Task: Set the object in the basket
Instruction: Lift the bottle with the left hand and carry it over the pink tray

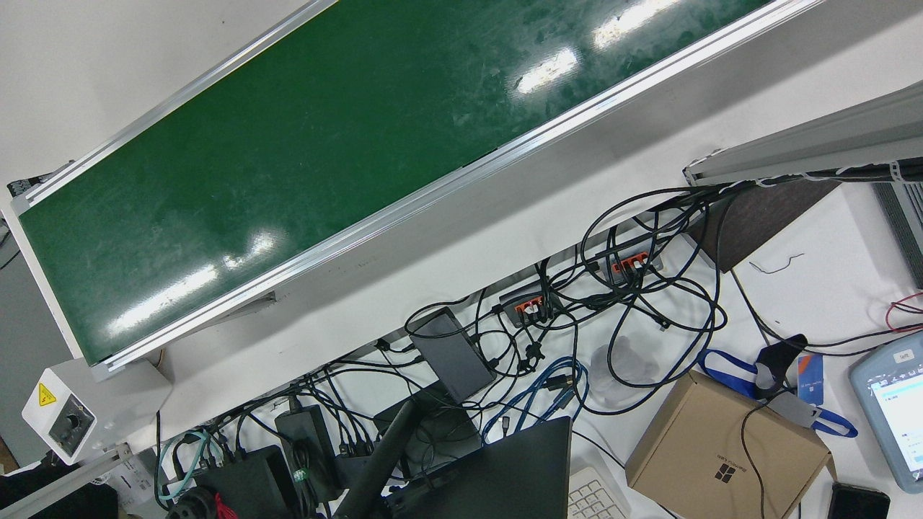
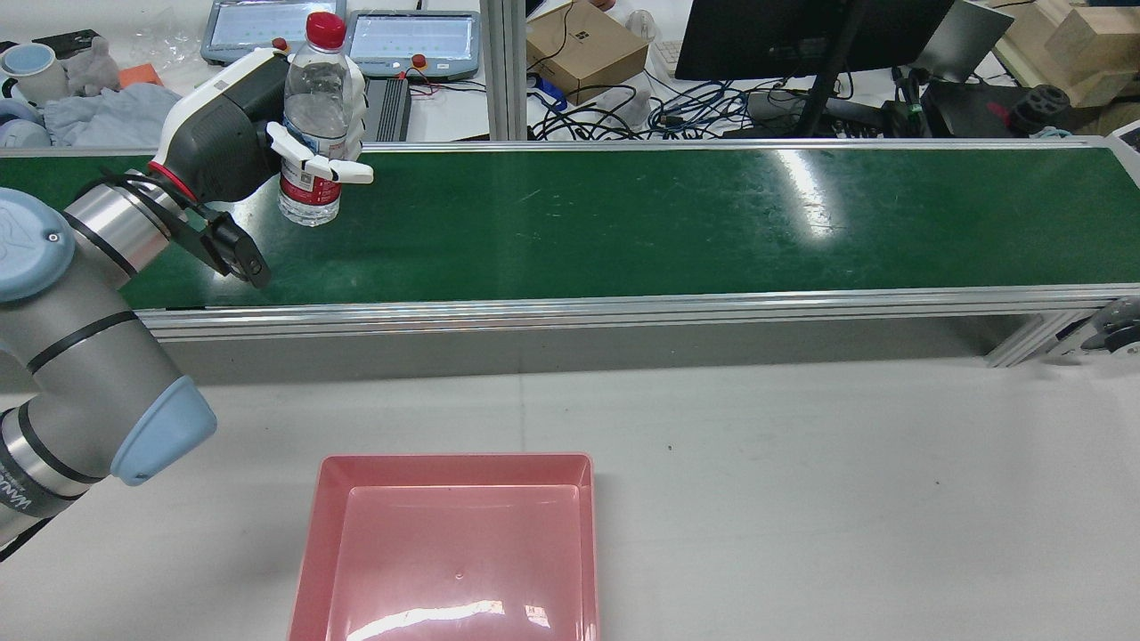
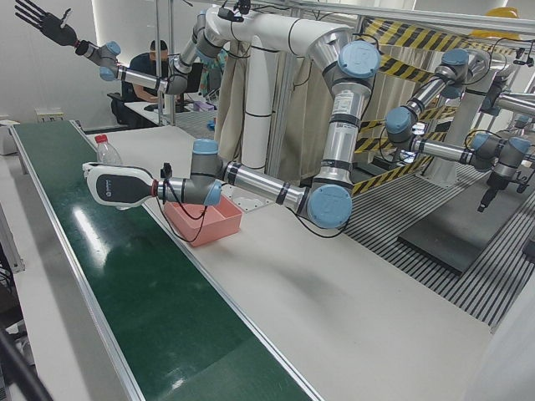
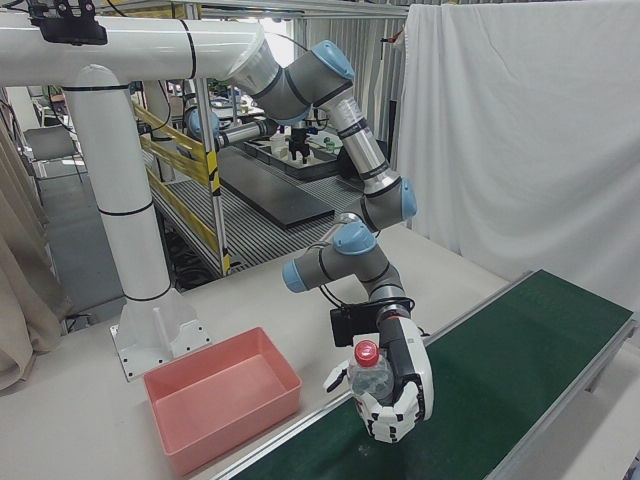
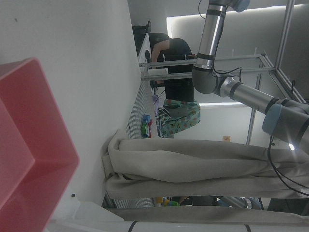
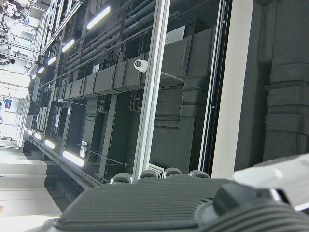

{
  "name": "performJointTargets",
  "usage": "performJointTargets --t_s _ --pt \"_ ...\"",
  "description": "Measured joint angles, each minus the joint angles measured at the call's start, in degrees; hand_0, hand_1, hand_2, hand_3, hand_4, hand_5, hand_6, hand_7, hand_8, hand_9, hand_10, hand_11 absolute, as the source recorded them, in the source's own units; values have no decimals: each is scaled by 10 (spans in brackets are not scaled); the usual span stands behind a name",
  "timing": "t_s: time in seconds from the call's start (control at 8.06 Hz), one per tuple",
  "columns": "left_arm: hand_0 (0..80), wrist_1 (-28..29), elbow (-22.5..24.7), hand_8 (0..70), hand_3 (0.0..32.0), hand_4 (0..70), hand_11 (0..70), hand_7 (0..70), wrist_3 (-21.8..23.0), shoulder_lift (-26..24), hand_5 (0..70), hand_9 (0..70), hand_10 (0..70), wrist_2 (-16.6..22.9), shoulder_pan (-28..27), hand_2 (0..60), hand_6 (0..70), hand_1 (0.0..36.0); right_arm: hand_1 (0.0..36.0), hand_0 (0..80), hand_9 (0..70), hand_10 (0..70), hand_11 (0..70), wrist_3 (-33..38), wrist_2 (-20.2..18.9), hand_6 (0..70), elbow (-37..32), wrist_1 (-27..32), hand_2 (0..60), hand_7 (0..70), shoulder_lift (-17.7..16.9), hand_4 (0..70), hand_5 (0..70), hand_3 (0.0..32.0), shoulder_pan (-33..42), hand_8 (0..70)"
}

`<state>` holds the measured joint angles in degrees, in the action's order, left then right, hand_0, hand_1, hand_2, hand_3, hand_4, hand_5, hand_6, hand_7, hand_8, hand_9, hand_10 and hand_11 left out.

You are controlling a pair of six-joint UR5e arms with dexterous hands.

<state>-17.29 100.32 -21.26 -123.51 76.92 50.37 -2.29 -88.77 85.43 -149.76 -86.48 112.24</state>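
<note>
A clear water bottle with a red cap and red label stands upright at the left end of the green conveyor belt. My left hand is shut on it, white fingers wrapped round its middle. The bottle and left hand also show in the right-front view, and the bottle and left hand in the left-front view. Whether the base touches the belt I cannot tell. The pink basket sits empty on the white table. My right hand is raised high, black fingers spread, holding nothing.
The belt's aluminium rail runs between the belt and the basket's table. Beyond the belt are teach pendants, a cardboard box, a monitor and tangled cables. A person sits at a desk far behind.
</note>
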Motion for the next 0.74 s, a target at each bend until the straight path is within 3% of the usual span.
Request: performJointTargets --t_s 0.25,0.5,0.74 --pt "800 -11 36 700 0 535 700 700 -2 3 700 700 700 0 -30 16 700 226 0 0 0 0 0 0 0 0 0 0 0 0 0 0 0 0 0 0" --pt "800 -33 68 700 0 492 700 700 -22 2 700 700 700 -1 -65 0 700 219 0 0 0 0 0 0 0 0 0 0 0 0 0 0 0 0 0 0" --pt "800 -97 159 700 0 478 700 700 -72 5 700 700 700 -6 -125 0 700 223 0 0 0 0 0 0 0 0 0 0 0 0 0 0 0 0 0 0"
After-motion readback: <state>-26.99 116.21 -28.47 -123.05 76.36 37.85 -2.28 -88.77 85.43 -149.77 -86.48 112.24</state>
